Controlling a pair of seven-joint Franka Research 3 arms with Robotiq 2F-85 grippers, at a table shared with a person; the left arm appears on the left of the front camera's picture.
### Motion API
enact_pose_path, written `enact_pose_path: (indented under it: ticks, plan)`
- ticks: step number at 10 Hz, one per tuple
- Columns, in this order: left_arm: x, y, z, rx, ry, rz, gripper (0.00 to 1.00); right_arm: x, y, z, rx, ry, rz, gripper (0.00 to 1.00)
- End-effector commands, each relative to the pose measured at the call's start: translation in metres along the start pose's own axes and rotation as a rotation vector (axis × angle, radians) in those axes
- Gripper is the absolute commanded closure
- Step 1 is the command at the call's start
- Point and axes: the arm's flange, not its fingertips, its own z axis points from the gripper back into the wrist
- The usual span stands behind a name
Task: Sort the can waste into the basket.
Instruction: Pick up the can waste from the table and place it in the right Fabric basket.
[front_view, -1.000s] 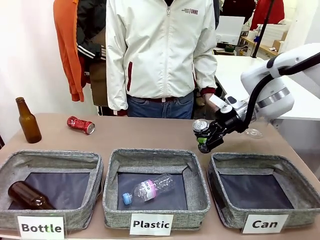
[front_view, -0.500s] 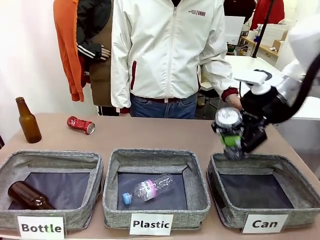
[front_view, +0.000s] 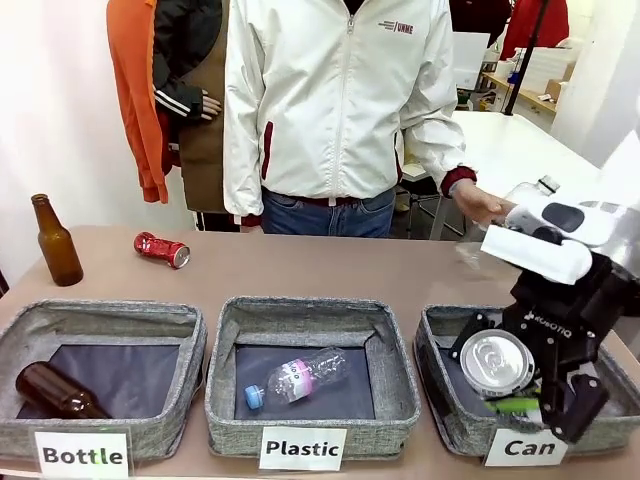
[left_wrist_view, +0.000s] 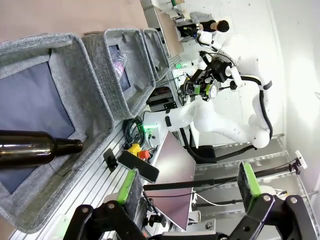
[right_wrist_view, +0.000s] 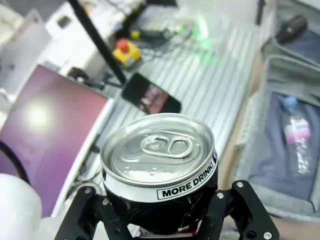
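My right gripper (front_view: 525, 378) is shut on the black can (front_view: 497, 362), whose silver top is tipped toward the front camera. The can hangs over the grey basket (front_view: 458, 430) labelled "Can", well above its rim. In the right wrist view the can (right_wrist_view: 160, 155) sits between the two black fingers (right_wrist_view: 95, 212). A red dented can (front_view: 161, 249) lies on its side on the table at the far left. My left gripper (left_wrist_view: 190, 186) stands open with nothing between its green pads.
A "Plastic" bin (front_view: 225, 390) in the middle holds a clear bottle (front_view: 298, 377). The "Bottle" bin (front_view: 190, 350) on the left holds a brown bottle (front_view: 55, 392). Another brown bottle (front_view: 55, 243) stands far left. A person's hand (front_view: 480, 205) rests by a clear bottle (front_view: 528, 190).
My right arm has swung the black can from above the table's far right side forward and up over the "Can" basket. The person's hand moved toward the clear bottle.
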Motion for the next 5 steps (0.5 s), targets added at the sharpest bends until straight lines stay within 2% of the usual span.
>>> enact_pose_path:
  ticks: [1, 2, 3, 4, 5]
  plan:
    - [-0.002, -0.003, 0.001, -0.007, 0.003, 0.016, 0.00, -0.018, -0.014, 0.016, -0.048, 0.064, -0.132, 1.00]
    - [-0.002, -0.003, 0.001, -0.007, 0.003, 0.016, 0.00, -0.035, -0.019, 0.031, -0.046, 0.178, -0.222, 1.00]
    - [-0.002, -0.003, 0.001, -0.007, 0.003, 0.016, 0.00, -0.054, -0.008, 0.049, -0.054, 0.239, -0.320, 1.00]
    - [-0.002, -0.003, 0.001, -0.007, 0.003, 0.016, 0.00, -0.072, 0.010, 0.068, -0.195, 0.375, -0.438, 1.00]
    - [-0.002, -0.003, 0.001, -0.007, 0.003, 0.016, 0.00, -0.086, 0.024, 0.084, -0.259, 0.405, -0.560, 1.00]
